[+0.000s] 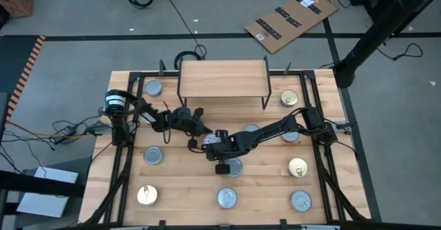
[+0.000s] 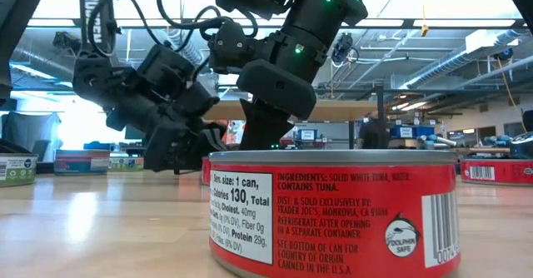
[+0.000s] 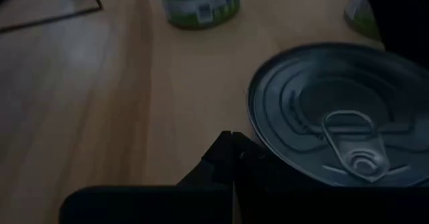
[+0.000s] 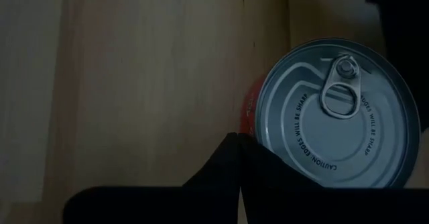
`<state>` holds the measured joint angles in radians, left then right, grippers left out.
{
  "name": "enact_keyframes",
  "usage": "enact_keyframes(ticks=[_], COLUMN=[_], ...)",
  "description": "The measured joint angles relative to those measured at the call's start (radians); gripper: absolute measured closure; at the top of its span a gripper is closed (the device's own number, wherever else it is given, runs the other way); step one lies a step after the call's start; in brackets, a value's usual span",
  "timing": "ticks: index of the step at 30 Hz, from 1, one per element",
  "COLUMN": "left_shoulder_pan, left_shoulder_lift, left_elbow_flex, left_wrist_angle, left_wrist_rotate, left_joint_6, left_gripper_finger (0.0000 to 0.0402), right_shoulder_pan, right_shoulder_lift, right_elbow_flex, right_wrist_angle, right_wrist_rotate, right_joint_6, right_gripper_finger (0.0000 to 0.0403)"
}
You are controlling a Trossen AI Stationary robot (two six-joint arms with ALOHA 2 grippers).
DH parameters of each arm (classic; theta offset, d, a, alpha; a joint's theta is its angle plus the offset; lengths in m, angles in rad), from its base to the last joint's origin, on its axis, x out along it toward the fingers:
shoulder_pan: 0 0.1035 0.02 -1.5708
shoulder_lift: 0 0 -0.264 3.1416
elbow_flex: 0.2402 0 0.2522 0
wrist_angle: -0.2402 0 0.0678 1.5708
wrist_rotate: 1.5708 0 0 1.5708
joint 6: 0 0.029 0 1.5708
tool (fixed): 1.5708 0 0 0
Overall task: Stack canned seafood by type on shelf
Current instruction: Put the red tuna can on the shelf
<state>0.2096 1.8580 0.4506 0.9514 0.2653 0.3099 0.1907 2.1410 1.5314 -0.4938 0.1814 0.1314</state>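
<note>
The light-wood shelf (image 1: 222, 78) stands on thin black legs at the table's far side, with nothing on top. Several tins rest flat on the table around it, gold-topped (image 1: 298, 167) and silver-topped (image 1: 227, 197). Both grippers meet at mid-table. My left gripper (image 1: 199, 124) (image 3: 232, 140) is shut beside a silver-topped tin (image 3: 332, 113). My right gripper (image 1: 207, 146) (image 4: 240, 143) is shut beside a red-walled, silver-topped tin (image 4: 335, 117). A red tuna tin (image 2: 333, 215) fills the low view's foreground, with both grippers behind it. My left gripper's shut fingertips lie at the rim (image 3: 258, 140) of the silver-topped tin; I cannot tell whether they touch it. My right gripper's shut fingertips lie at the red-walled tin's rim (image 4: 258, 133); I cannot tell whether they touch it. Both tins stand upright on the table.
More tins stand at the far left (image 1: 153, 88), the far right (image 1: 290, 99), the left (image 1: 153, 155) and the near corners (image 1: 147, 195) (image 1: 300, 201). Two green-labelled tins (image 3: 199, 1) sit beyond the left gripper. Black frame rails (image 1: 122, 154) run along the table's sides.
</note>
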Motion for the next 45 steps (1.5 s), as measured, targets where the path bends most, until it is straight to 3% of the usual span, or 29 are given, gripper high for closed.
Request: enact_keyframes(ticks=[17,42,45], left_shoulder_pan=[0.001,0.002,0.000], left_shoulder_lift=[0.007,0.007,0.007], left_elbow_flex=[0.007,0.007,0.009], left_wrist_angle=[-0.005,-0.054,-0.053], left_wrist_rotate=[0.020,0.087,0.134], left_joint_6=[0.000,0.004,0.003], left_gripper_finger=[0.0397,0.0397,0.0397], right_shoulder_pan=[-0.006,-0.051,-0.060], right_shoulder_lift=[-0.085,-0.117,-0.124], right_elbow_flex=[0.000,0.002,0.002], right_wrist_angle=[-0.004,-0.014,0.001], right_wrist_rotate=[0.093,0.096,0.129], right_joint_6=[0.109,0.342,0.340], right_gripper_finger=[0.0392,0.0388,0.0388])
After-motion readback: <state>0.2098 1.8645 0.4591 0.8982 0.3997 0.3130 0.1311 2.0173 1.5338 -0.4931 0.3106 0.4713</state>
